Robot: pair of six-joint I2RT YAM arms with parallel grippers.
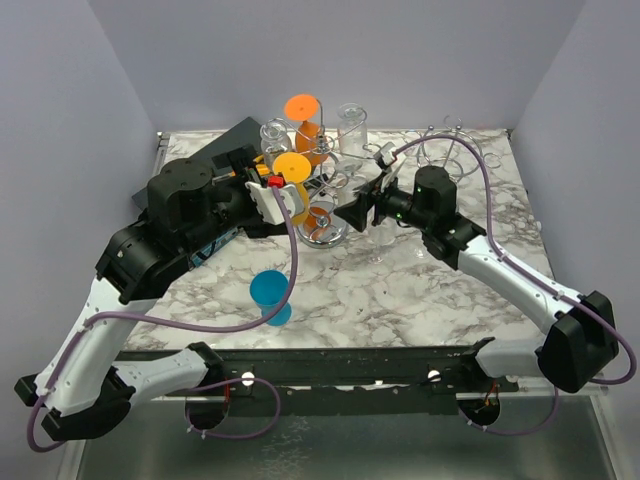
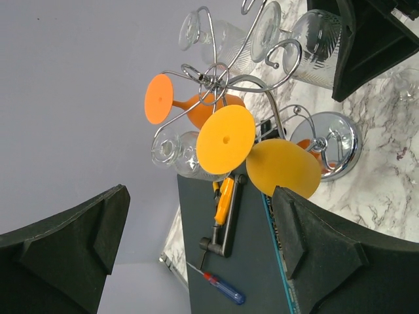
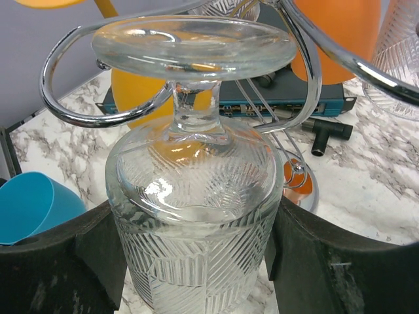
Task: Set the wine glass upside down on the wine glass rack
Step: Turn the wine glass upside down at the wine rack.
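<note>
A clear cut-pattern wine glass [image 3: 196, 216] hangs upside down, its foot [image 3: 193, 46] resting across a chrome loop of the wine glass rack [image 3: 65, 111]. My right gripper [image 3: 196, 268] is shut on the glass bowl, one finger on each side. In the top view it [image 1: 352, 213] sits right of the rack [image 1: 322, 232]. My left gripper [image 1: 275, 195] is open and empty, just left of the rack. In the left wrist view, the rack [image 2: 334, 140] carries orange glasses [image 2: 226, 139] and clear ones [image 2: 216, 36].
A blue cup [image 1: 270, 295] lies in front of the rack, also in the right wrist view [image 3: 29, 206]. A dark board [image 2: 262, 261] behind the rack holds a blue-handled screwdriver [image 2: 222, 288] and an orange-handled tool [image 2: 224, 199]. A clear glass [image 1: 352, 130] hangs upside down from the rack at the back.
</note>
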